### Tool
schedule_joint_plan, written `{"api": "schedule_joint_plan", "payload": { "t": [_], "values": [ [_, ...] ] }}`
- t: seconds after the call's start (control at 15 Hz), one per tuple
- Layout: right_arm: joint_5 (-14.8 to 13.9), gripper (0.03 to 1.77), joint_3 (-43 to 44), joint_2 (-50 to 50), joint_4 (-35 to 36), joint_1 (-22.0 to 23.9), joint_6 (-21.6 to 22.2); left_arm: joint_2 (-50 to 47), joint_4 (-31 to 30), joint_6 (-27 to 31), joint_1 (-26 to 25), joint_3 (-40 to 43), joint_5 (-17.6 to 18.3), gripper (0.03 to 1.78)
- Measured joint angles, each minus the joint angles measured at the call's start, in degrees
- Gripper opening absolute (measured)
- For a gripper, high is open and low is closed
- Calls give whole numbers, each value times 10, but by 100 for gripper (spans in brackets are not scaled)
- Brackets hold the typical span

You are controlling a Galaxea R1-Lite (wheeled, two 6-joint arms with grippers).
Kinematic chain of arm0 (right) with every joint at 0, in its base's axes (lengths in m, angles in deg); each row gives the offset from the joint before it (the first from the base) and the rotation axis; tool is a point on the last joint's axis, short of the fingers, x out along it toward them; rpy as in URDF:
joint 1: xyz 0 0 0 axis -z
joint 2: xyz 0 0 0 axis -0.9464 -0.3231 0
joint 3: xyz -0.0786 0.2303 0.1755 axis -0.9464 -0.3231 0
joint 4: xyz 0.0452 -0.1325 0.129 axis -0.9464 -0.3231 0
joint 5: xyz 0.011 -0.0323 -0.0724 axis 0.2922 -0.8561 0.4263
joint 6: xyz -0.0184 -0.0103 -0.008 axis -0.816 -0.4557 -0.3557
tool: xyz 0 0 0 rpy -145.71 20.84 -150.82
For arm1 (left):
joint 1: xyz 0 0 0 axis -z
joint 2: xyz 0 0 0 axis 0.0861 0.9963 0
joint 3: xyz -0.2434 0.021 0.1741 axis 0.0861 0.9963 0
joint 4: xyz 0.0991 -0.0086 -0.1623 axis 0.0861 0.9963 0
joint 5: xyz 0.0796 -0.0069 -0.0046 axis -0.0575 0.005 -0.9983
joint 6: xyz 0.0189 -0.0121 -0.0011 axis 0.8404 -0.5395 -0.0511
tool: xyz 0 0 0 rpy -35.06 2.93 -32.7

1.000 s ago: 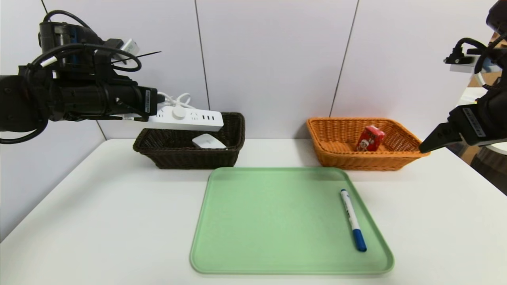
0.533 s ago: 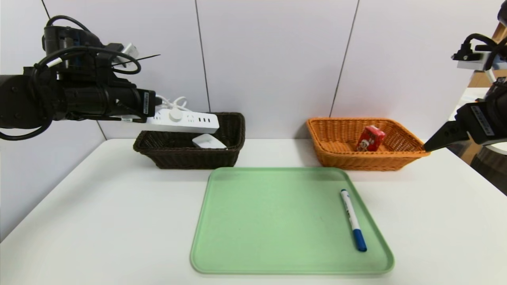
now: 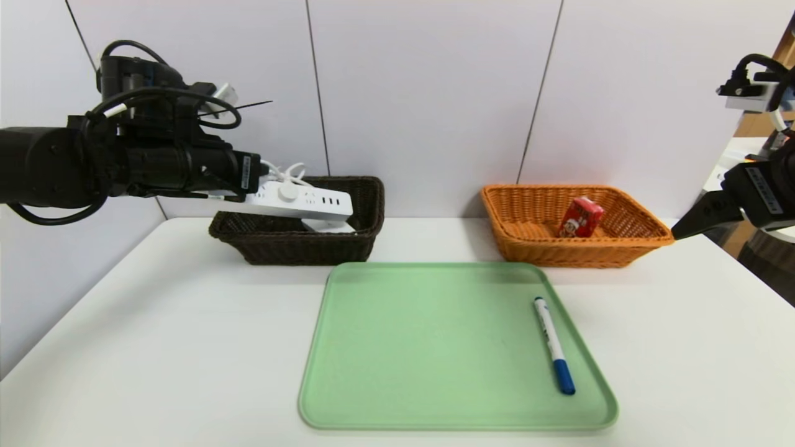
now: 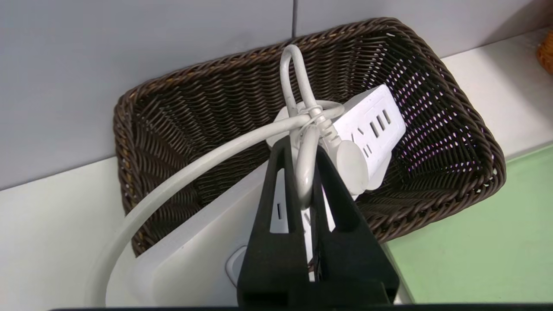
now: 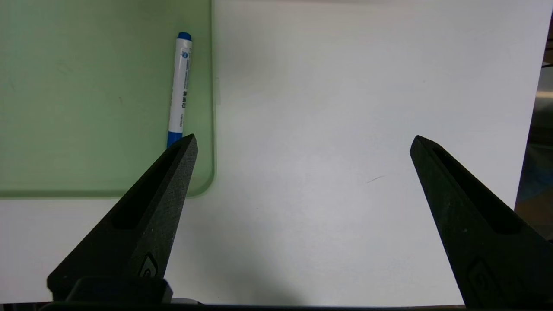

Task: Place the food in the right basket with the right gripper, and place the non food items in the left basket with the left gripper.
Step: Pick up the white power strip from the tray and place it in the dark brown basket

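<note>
Sinking lower now, the left gripper, clenched on the cord, brings the strip nearer the dark basket beneath it, so release seems close; the right gripper waits open, well apart.

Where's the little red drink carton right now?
In the head view, the red carton sits inside the orange-tan basket on the right, beyond the green tray.

White table spanning scene, carrying two baskets and tray. Dark brown wicker basket sitting toward eleven o'clock. Orange-tan wicker basket sitting toward one o'clock, well apart from dark one. Green tray lying flat between center and six o'clock, nearer than both baskets.
</note>
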Motion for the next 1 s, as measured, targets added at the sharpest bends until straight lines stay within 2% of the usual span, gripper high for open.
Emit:
{"api": "schedule_joint_plan", "payload": {
  "t": [0.4,0.47,0.67,1.0],
  "values": [
    [9,170,-7,1,0,11,-2,23,-5,-1,3,-4,-4,14],
    [8,170,-8,1,0,11,-2,25,-7,-1,3,-4,-4,35],
    [9,170,-11,1,0,12,-2,28,-6,-2,4,-6,-4,78],
    [9,170,-12,1,0,14,-2,29,-6,-3,7,-9,-3,122]
  ]
}}
